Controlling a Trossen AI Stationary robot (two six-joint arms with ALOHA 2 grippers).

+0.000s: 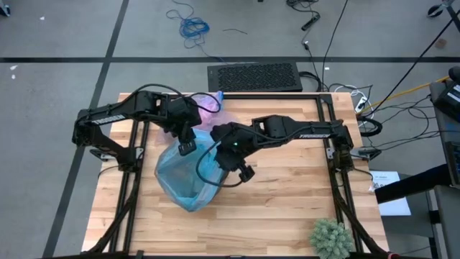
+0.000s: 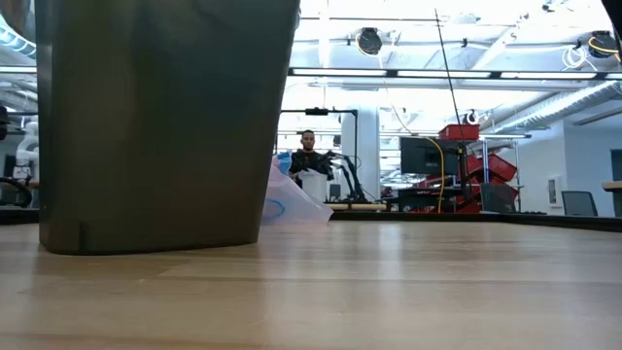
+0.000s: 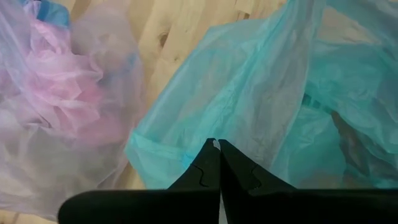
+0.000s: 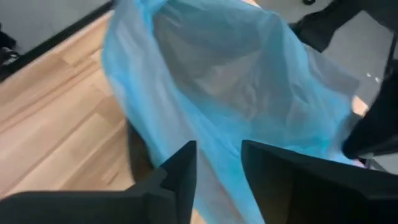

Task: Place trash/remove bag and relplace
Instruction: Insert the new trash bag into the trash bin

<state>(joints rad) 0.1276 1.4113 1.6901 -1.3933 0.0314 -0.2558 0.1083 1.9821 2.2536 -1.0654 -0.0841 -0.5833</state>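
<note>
Lavender-pink bag (image 1: 210, 103) lies crumpled at the table's (image 1: 287, 208) far edge, beside the light blue bag (image 1: 183, 176). Left gripper (image 3: 217, 144) is pinched shut on that blue bag's rim; right gripper (image 4: 219, 163) hangs part-open, its jaws astride the blue film.

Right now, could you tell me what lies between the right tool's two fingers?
In the right wrist view, a fold of the light blue bag runs through the gap of the right tool, whose fingers stand apart.
</note>
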